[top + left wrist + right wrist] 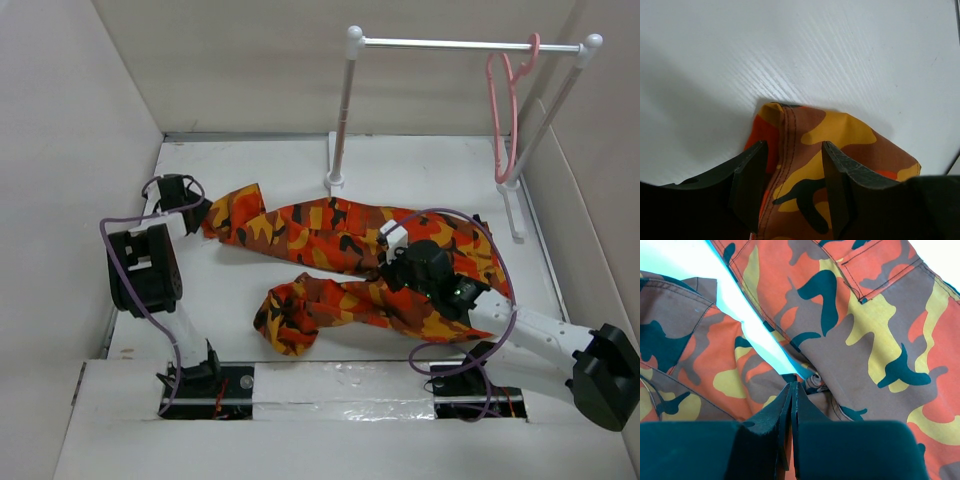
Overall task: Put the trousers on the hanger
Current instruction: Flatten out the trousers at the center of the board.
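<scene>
The trousers point(340, 250) lie unhung, the pink hanger point(505, 110) bare beyond both grippers. The left gripper point(792, 150) has its fingers spread astride a cuff point(810, 127); the right gripper point(791, 386) has its fingers pressed together.

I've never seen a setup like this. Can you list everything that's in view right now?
trousers: one, orange, red, yellow and dark brown camouflage, spread flat across the middle of the table
hanger: one, pink, hooked on the right end of the rail
rail stand: one, white posts with a silver bar, far right of the table
table: one, white, walled by pale panels
cables: two, purple, one looped along each arm
arms: two, black and white, bolted at the near edge
left gripper: one, black, jaws apart astride a trouser-leg hem
right gripper: one, black, shut, tips at a bunched fold of the trousers
</scene>
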Robot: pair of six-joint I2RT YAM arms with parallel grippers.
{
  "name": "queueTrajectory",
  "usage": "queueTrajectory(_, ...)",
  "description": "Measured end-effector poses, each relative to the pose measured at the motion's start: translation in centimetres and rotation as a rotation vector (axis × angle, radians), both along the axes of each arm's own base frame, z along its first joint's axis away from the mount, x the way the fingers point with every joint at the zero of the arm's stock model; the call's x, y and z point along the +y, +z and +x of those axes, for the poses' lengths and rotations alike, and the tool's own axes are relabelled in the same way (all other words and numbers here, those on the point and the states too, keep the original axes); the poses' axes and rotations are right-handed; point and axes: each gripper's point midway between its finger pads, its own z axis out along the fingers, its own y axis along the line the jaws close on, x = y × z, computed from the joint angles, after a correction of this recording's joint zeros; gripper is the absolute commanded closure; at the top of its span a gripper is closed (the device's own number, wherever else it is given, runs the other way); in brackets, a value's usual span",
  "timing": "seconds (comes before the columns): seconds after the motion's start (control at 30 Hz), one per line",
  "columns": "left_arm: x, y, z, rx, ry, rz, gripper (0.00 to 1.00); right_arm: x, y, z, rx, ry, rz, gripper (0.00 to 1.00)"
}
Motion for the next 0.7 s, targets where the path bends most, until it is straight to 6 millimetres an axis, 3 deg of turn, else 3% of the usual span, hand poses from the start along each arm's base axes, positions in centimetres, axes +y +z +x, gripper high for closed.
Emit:
queueTrajectory(0.1,-0.3,-0.3,0.8,-0.007,-0.013,-0.015,0.59,0.0,0.0,0.0,0.001,0.0,-0.001,0.94)
queueTrajectory(0.2,-0.3,-0.4,1.4,-0.017,-0.015,-0.025,0.83,0.0,0.0,0.0,0.002,0.0,-0.001,0.94)
queueTrajectory(0.23,-0.4,-0.5,1.5,-0.02,-0.017,-0.027,1.0,0.0,-0.1,0.0,0.002,0.0,-0.001,0.94)
queueTrajectory(0.33,-0.5,-0.1,1.9,-0.033,-0.024,-0.035,1.0,0.0,-0.1,0.0,0.003,0.0,-0.001,0.94)
queueTrajectory(0.43,-0.9,1.8,3.3,-0.067,-0.04,-0.029,1.0,0.0,-0.1,0.0,0.003,-0.001,-0.002,0.94)
queueTrajectory(0.5,-1.3,4.4,4.4,-0.108,-0.052,-0.005,1.0,0.0,-0.3,0.1,0.006,-0.004,-0.007,0.94)
queueTrajectory(0.57,-2.3,9.6,5.6,-0.194,-0.072,0.055,1.0,-0.1,-0.6,0.1,0.013,-0.005,-0.015,0.94)
queueTrajectory(0.63,-4.2,16.4,5.5,-0.323,-0.091,0.136,1.0,-0.1,-0.9,0.1,0.02,-0.006,-0.022,0.94)
queueTrajectory(0.7,-5.8,23.2,4.3,-0.468,-0.107,0.207,1.0,-0.1,-1.0,0.1,0.023,-0.006,-0.024,0.94)
